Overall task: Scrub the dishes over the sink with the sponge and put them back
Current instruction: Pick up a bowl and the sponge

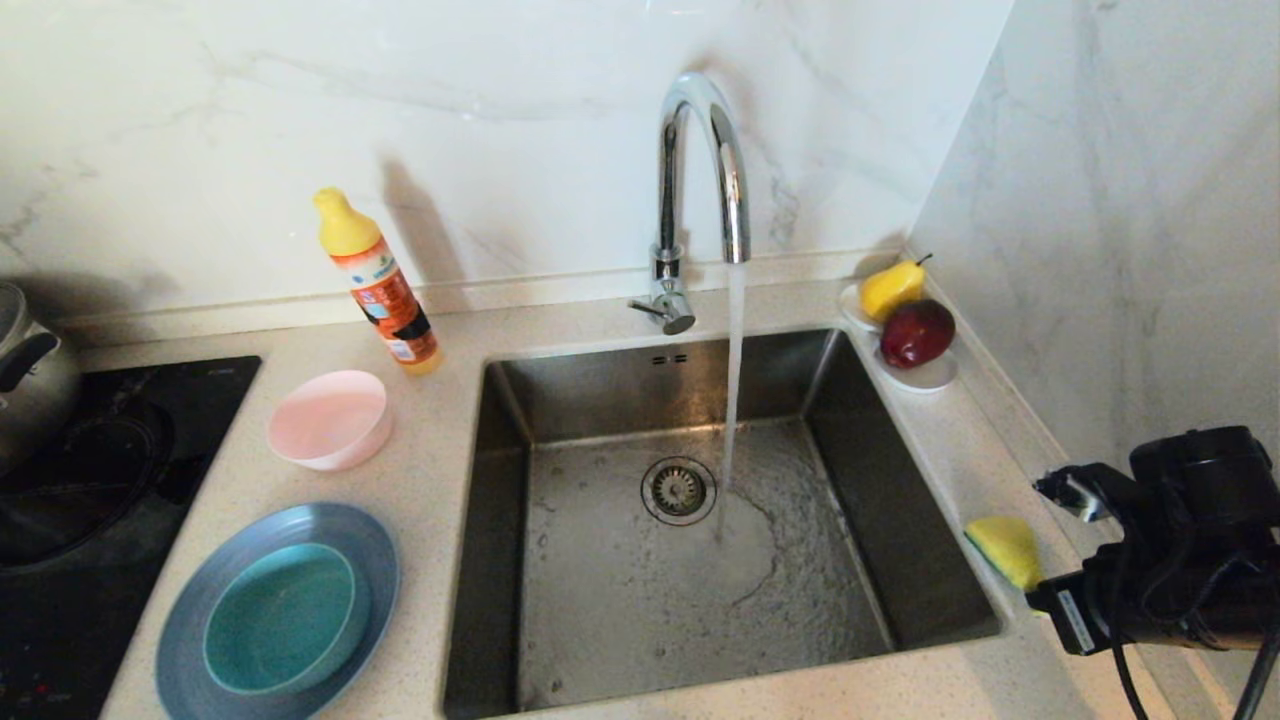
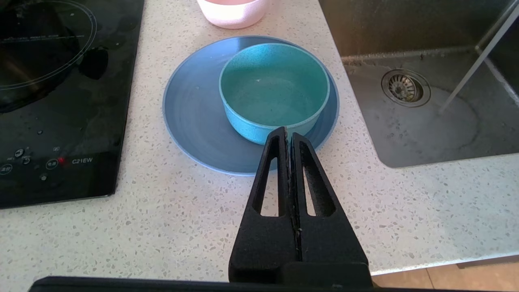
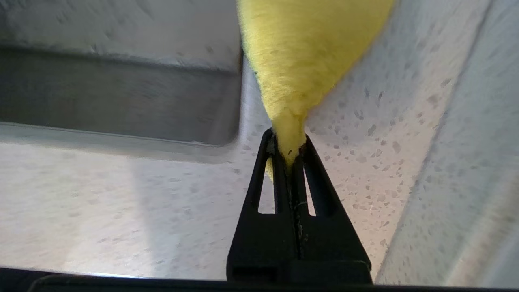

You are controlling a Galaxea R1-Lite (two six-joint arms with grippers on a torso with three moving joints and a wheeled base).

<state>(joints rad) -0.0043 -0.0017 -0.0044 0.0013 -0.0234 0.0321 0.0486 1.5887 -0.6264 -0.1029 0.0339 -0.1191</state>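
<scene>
At far left, a black induction hob (image 1: 90, 480) is set into the speckled counter (image 1: 430, 480), with a metal pot (image 1: 30, 370) on it. Beside it, the grey-blue plate (image 1: 190, 620) lies flat and carries the teal bowl (image 1: 280, 618); the pale pink bowl (image 1: 330, 418) stands just behind, near an orange detergent bottle (image 1: 385, 290). The left gripper (image 2: 288, 134) hangs above the counter's front edge, aimed at the plate, jaws pressed together on nothing. In the centre, the sink (image 1: 560, 560) receives a running stream from the chrome tap (image 1: 700, 170), landing just beside the drain strainer (image 1: 679, 490). On the right counter strip, a small white dish (image 1: 925, 375) holds a pear (image 1: 892, 288) and a red apple (image 1: 916, 332). Nearer the front, the sponge (image 1: 1005, 548) lies at the sink's rim (yellow face up). The right gripper (image 3: 288, 151) reaches in low and almost straight down, jaws clamped on the sponge's near end, pinching it thin.
</scene>
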